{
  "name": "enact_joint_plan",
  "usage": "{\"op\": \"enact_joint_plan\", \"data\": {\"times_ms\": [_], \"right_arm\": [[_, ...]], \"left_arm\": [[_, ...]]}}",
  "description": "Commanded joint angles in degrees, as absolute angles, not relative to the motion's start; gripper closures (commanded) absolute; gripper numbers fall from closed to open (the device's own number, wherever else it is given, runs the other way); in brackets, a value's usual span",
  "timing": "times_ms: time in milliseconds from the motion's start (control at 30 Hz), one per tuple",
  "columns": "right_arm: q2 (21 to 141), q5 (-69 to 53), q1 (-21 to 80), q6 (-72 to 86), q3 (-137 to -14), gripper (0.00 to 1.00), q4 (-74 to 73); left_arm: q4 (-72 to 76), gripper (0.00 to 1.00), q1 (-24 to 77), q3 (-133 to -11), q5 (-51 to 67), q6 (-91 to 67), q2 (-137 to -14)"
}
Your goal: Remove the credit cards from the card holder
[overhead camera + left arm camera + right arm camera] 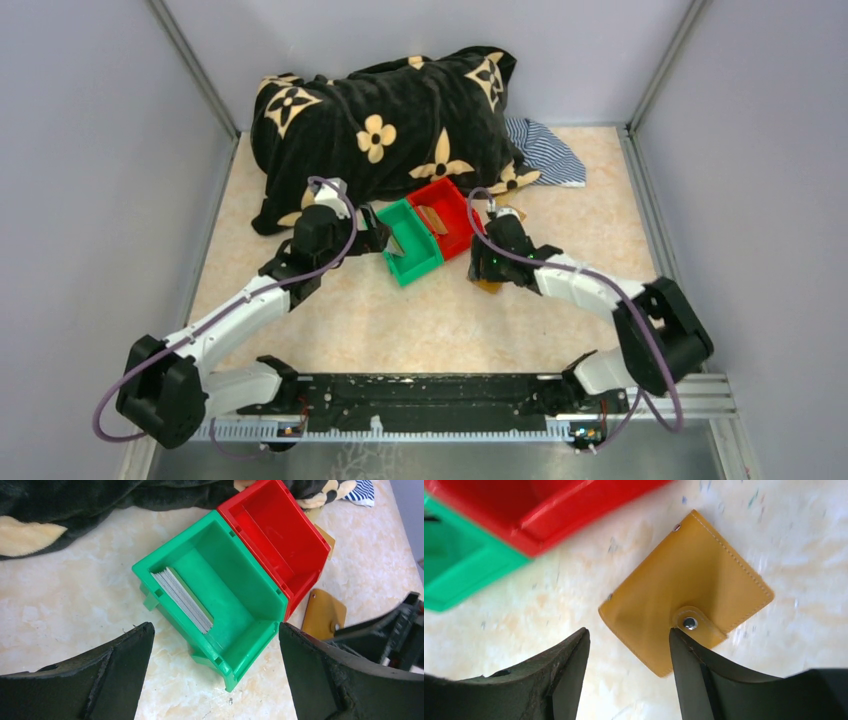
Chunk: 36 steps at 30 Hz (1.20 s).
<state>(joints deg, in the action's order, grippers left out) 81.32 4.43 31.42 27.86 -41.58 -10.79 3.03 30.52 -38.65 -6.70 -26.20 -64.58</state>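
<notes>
Left tool (215,630) wide, right tool (629,632) parted narrower; stitched tan card holder (689,575) seems snapped.

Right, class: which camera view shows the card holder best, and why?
The right wrist view: the card holder fills the middle, almost whole, strap snapped. The left wrist view shows part of it beside the red bin; the top view, only a sliver under the right pincer.

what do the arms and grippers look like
The left arm and right arm both have white links between bulky black joints, and a looping purple cable runs along each. A small green light glows by the right wrist. The left gripper and right gripper each have two broad, matte black fingers.
</notes>
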Motion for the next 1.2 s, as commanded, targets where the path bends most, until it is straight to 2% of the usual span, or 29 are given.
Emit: {"op": "enact_joint_plan", "data": {"times_ms": [0, 133, 267, 367, 467, 567, 700, 933, 1167], "right_arm": [[71.1, 5.8, 33.9, 33.6, -40.9, 0.39, -18.0], [67.4, 11.0, 33.8, 32.5, -43.9, 0.40, -21.4], [71.0, 14.9, 33.8, 31.4, -46.6, 0.42, -21.8], [75.3, 15.5, 33.8, 32.1, -48.2, 0.57, -19.6], [78.1, 14.1, 33.9, 34.1, -48.7, 0.80, -17.7], [78.9, 12.1, 34.5, 35.9, -47.4, 0.90, -14.3], [79.3, 12.7, 35.5, 36.2, -46.5, 0.95, -15.7], [75.5, 10.7, 35.9, 35.4, -36.8, 0.95, -15.0], [70.1, 7.5, 35.9, 35.5, -28.2, 0.95, -11.4]], "left_arm": [[5.1, 0.00, 31.1, -39.1, -3.9, -27.2, -65.5], [7.0, 0.00, 31.4, -38.5, -1.9, -27.7, -65.4], [9.4, 0.00, 32.0, -36.6, 0.3, -28.6, -65.0], [10.8, 0.00, 33.1, -35.4, 2.2, -29.6, -65.0], [11.4, 0.00, 34.7, -35.1, 3.1, -30.0, -66.0], [11.5, 0.00, 36.6, -35.9, 3.9, -29.8, -67.3], [12.9, 0.00, 39.0, -35.5, 4.0, -29.8, -67.4], [13.2, 0.00, 42.2, -35.1, -0.5, -27.5, -69.6], [20.4, 0.00, 48.7, -31.7, -2.1, -28.6, -74.6]]}}
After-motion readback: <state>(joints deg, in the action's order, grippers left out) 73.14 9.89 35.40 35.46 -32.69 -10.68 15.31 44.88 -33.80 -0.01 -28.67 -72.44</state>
